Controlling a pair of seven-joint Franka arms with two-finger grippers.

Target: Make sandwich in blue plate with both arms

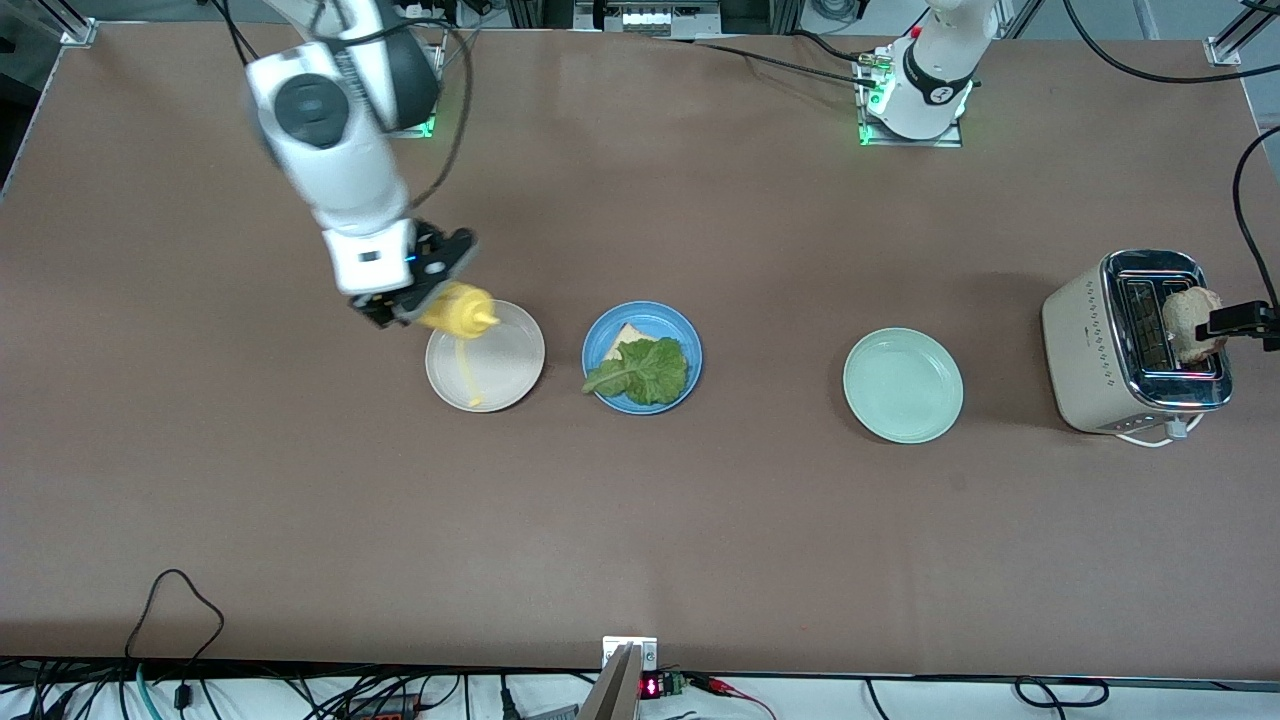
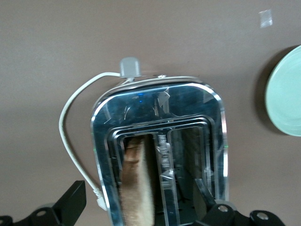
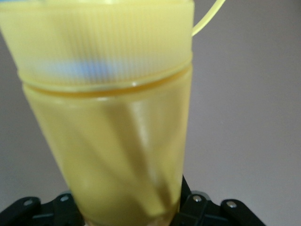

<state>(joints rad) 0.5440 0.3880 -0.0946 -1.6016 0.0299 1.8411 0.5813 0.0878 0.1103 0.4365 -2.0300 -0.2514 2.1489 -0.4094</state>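
1. Nearest the front camera lie three plates in a row: the cream-white plate [image 1: 485,357], the blue plate [image 1: 642,357] and the mint-green plate [image 1: 903,385].
2. On the blue plate, one bread slice [image 1: 626,338] lies flat under a lettuce leaf [image 1: 640,371]; the leaf's long axis runs across the plate, stem end toward the right arm's end of the table.
3. Over the cream-white plate's rim, the right gripper [image 1: 425,290] is clamped on a yellow squeeze bottle [image 1: 459,310], tilted with its nozzle pointing toward the blue plate.
4. At the left arm's end of the table, the left gripper [image 1: 1225,320] is open, with a second bread slice [image 1: 1190,322] standing on edge in a slot of the toaster [image 1: 1135,345], just under it.
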